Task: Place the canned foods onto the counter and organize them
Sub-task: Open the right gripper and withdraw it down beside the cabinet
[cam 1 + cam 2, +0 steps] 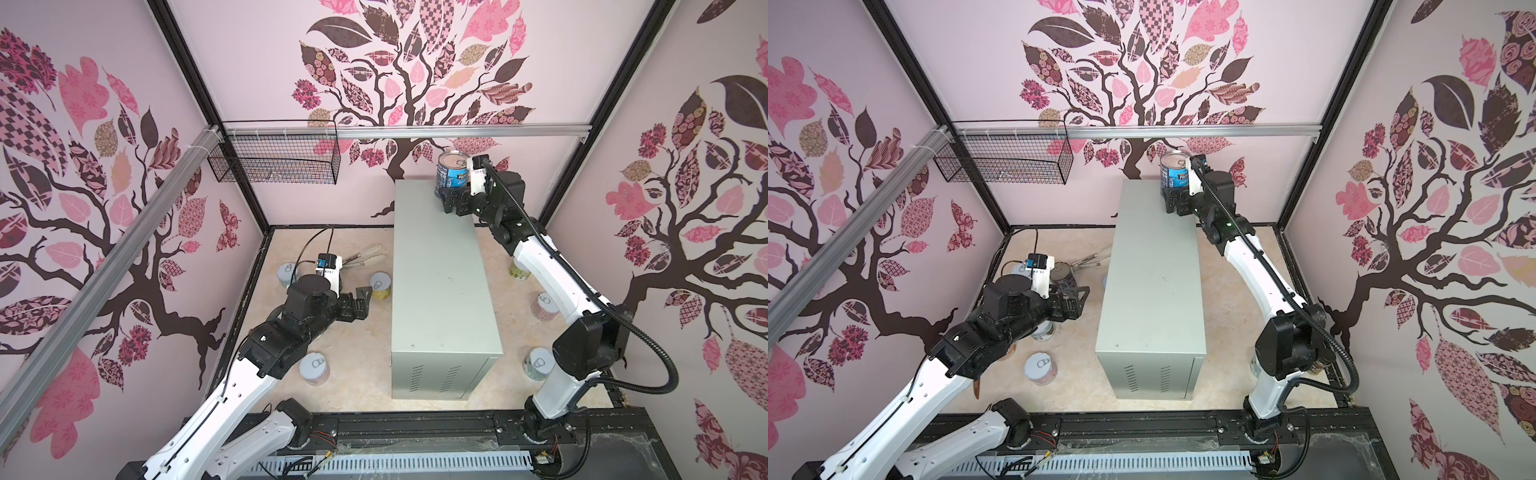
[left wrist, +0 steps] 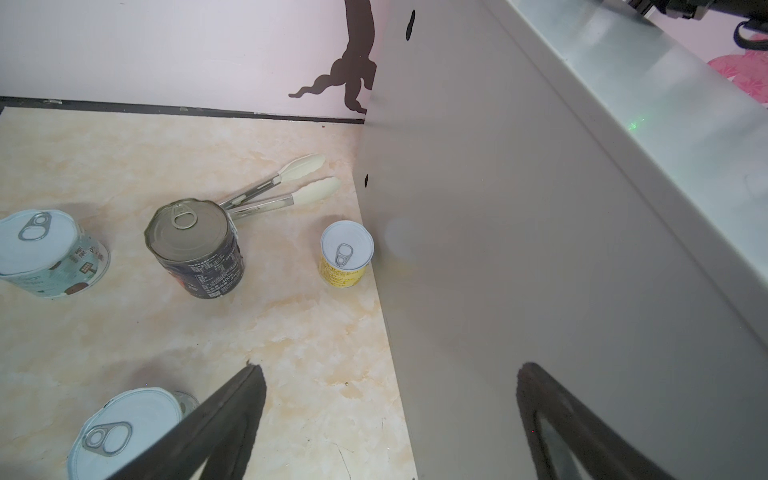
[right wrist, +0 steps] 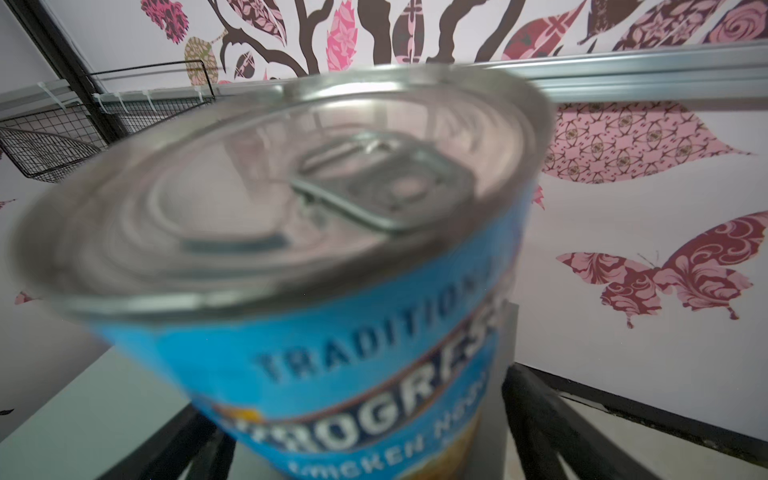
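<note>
Blue-label can [image 1: 453, 174] stands upright between the fingers of my right hand [image 1: 456, 203], which sits low around its base. In the right wrist view a sliver of grey shows between one finger [image 3: 536, 415] and the label, so I read this hand as spread rather than pinching. The other finger looks very close to the tin and may be touching it. The can is on the far right corner of the counter [image 1: 440, 299], close to its edge. To finish this placement well, I'd back the hand out level along the fingers' own line, with no twist, so nothing drags the can over that edge.

My left hand [image 1: 365, 303] is spread wide and empty, high over the floor beside the counter. A yellow can [image 2: 345, 253] stands against the counter's side wall, with a dark navy can [image 2: 195, 245] near the tongs [image 2: 282, 187].
</note>
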